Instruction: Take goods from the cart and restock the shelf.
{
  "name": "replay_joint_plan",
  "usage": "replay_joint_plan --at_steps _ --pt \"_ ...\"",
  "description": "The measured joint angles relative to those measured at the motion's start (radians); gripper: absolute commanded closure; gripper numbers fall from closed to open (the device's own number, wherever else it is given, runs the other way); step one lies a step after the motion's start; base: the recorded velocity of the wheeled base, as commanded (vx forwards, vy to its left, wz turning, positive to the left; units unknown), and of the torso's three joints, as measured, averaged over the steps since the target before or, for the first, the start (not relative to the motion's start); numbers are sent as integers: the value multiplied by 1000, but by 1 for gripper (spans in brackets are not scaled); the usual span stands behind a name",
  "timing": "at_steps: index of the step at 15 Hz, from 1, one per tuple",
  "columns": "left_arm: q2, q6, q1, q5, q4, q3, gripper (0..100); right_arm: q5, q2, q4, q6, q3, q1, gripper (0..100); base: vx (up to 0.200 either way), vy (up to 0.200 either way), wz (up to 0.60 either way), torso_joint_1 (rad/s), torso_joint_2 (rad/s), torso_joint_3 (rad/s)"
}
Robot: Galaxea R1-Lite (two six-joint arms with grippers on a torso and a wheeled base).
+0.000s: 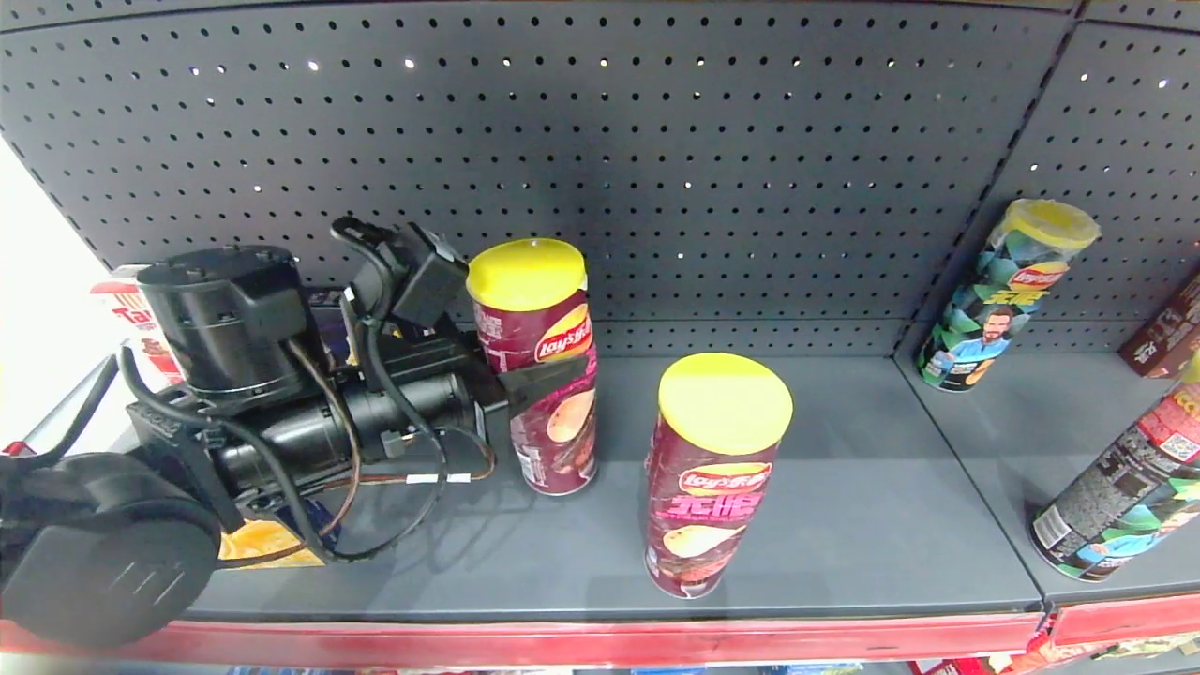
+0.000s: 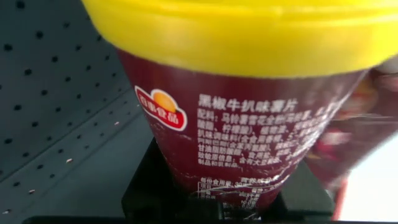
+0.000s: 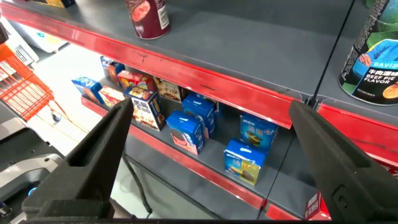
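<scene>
A maroon chip can with a yellow lid (image 1: 539, 366) is held upright over the grey shelf (image 1: 844, 506), near the pegboard back wall. My left gripper (image 1: 553, 377) is shut on its middle, one black finger crossing the front of the can. In the left wrist view the same can (image 2: 242, 137) rises between the dark pads (image 2: 149, 186). A second identical can (image 1: 712, 473) stands free to the right and nearer the shelf's front edge; it appears in the right wrist view as the can (image 3: 148, 15). My right gripper (image 3: 211, 168) hangs open below and in front of the shelf, holding nothing.
Green-patterned cans (image 1: 1008, 291) (image 1: 1120, 502) and a brown box (image 1: 1162, 337) occupy the neighbouring shelf section at right. A red-and-white box (image 1: 127, 309) and a dark blue and yellow box (image 1: 267, 544) lie behind my left arm. Blue boxes (image 3: 193, 124) fill the lower shelf; an orange basket (image 3: 22, 93) stands beside it.
</scene>
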Motion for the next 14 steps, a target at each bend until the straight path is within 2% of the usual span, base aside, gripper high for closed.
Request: replay_joint_plan --at_steps 1,4,6,8,10,14 --pt "21 16 18 -1 3 -28 100 0 0 0 0 0 0 0 0 0 0 0 0 0" --pt "81 23 29 -8 8 -101 100 0 0 0 0 0 0 0 0 0 0 0 0 0" --pt "106 26 30 -48 30 -134 100 0 0 0 0 0 0 0 0 0 0 0 0 0" --pt "126 34 33 -129 110 -181 100 0 0 0 0 0 0 0 0 0 0 0 0 0" --pt "151 35 39 -210 150 -269 100 0 0 0 0 0 0 0 0 0 0 0 0 0" --pt "231 33 32 -327 196 -416 100 0 0 0 0 0 0 0 0 0 0 0 0 0"
